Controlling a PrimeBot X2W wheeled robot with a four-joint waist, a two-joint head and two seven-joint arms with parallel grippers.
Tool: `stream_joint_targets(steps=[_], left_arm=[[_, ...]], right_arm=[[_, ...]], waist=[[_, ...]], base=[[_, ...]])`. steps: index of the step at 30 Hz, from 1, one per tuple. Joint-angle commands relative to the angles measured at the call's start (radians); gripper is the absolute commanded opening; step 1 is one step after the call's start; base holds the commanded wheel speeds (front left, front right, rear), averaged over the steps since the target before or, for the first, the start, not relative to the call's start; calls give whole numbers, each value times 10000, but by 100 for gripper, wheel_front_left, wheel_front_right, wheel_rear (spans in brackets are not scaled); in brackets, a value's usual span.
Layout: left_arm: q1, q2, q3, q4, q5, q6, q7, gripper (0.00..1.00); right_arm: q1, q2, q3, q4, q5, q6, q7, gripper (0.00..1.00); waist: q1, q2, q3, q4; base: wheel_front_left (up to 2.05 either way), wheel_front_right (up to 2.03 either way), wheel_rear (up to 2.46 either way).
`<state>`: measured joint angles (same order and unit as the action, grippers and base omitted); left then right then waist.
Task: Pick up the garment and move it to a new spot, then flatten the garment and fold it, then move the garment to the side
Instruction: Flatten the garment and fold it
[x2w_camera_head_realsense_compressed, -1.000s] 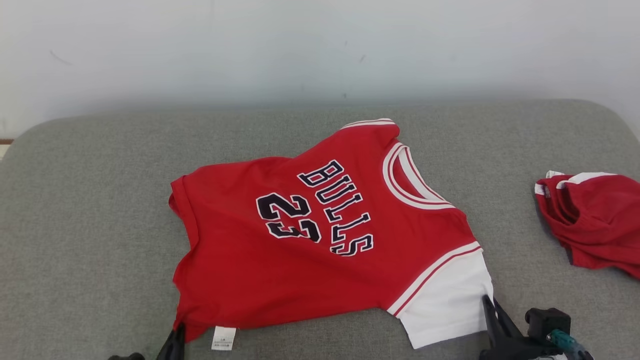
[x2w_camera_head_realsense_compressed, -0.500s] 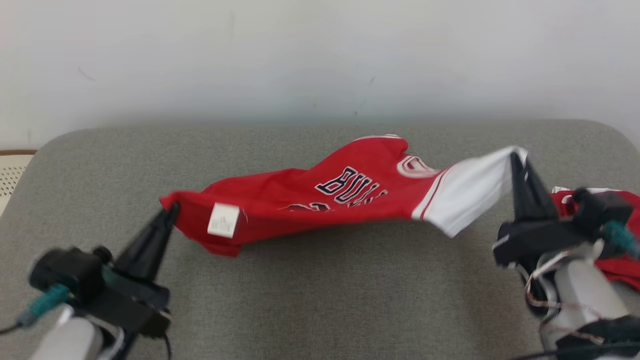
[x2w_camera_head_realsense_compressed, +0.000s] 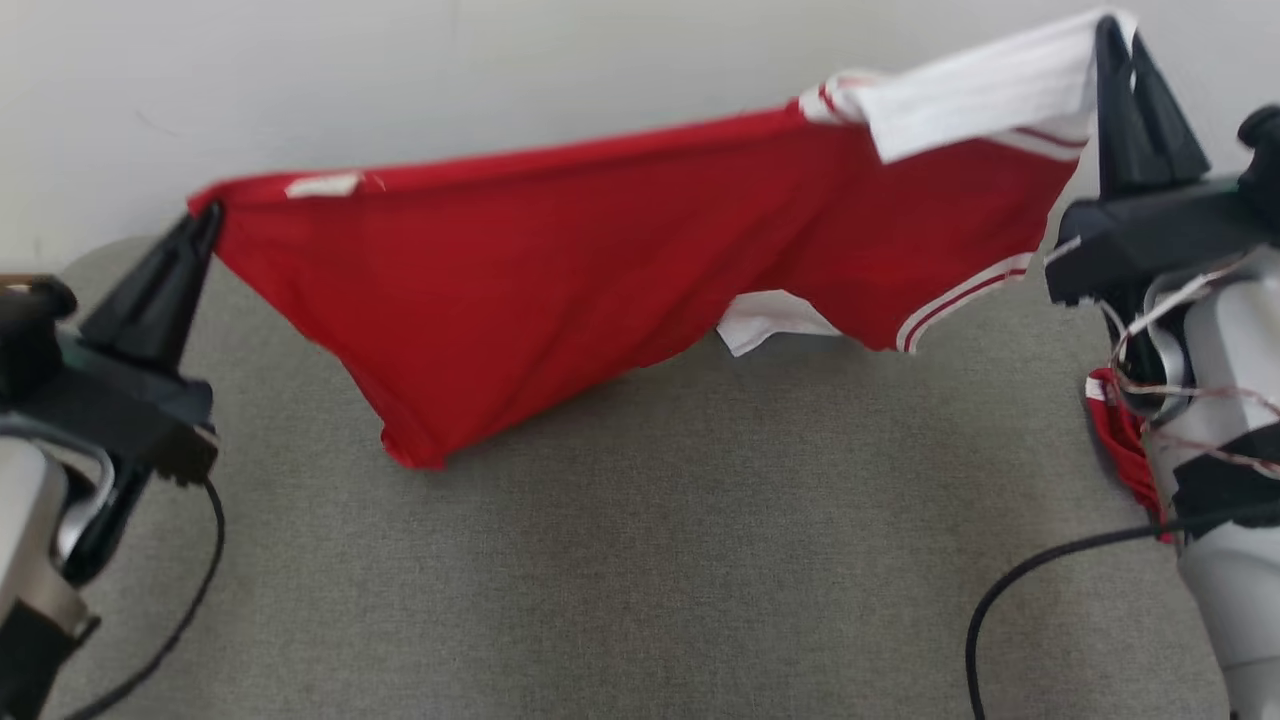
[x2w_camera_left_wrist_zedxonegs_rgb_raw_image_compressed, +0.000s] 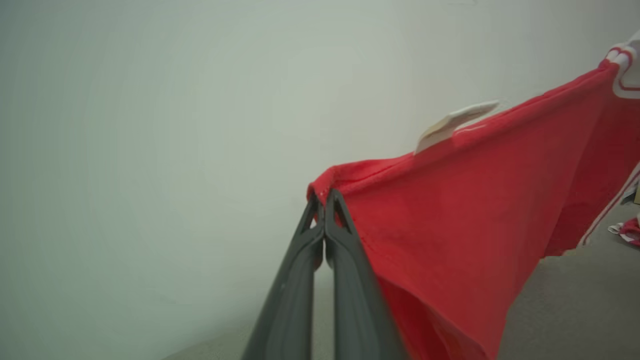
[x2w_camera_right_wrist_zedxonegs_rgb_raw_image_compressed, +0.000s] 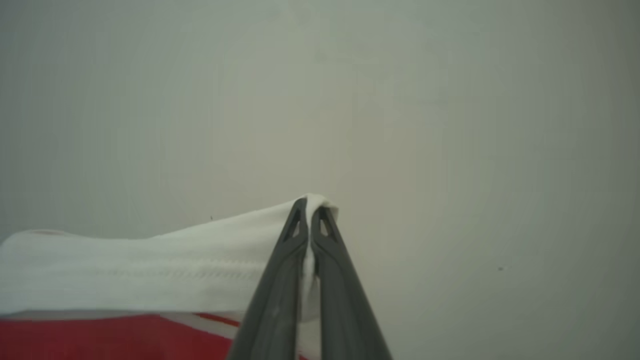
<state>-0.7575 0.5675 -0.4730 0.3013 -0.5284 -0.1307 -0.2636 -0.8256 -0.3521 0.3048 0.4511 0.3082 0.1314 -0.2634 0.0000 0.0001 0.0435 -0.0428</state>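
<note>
Over the far half of the grey cushion, holding the garment up, stretched between left gripper, clamped shut on a red corner, and right gripper, clamped on the white sleeve: seemingly lifted, yet to be set down elsewhere, flattened, folded, moved aside.

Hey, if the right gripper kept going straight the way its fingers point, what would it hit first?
Most likely the pale wall. The right gripper, shut on the white sleeve, points at it with nothing between in the right wrist view; how far off it stands is unclear.
</note>
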Motion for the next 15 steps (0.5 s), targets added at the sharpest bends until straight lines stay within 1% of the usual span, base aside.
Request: stream_joint_targets(steps=[1, 3, 9, 15], left_arm=[[-379, 135, -116, 185, -184, 8, -10, 0], [-927, 239, -369, 432, -161, 8, -10, 0], [-2620, 274, -1206, 1104, -290, 8, -10, 0], [-4335, 115, -1997, 1946, -475, 8, -9, 0]], right_arm=[[-310, -101, 122, 104, -42, -16, -3, 0], [-726, -161, 292, 267, -103, -16, -5, 0], [-1983, -333, 687, 807, -203, -16, -3, 0], [-3271, -480, 1026, 1385, -411, -16, -2, 0]], waist=[[0, -1, 148, -1], [0, -1, 261, -1], [0, -1, 850, 60], [0, -1, 1905, 149]], base=[[0, 0, 0], [0, 0, 0], [0, 0, 0], [0, 0, 0]])
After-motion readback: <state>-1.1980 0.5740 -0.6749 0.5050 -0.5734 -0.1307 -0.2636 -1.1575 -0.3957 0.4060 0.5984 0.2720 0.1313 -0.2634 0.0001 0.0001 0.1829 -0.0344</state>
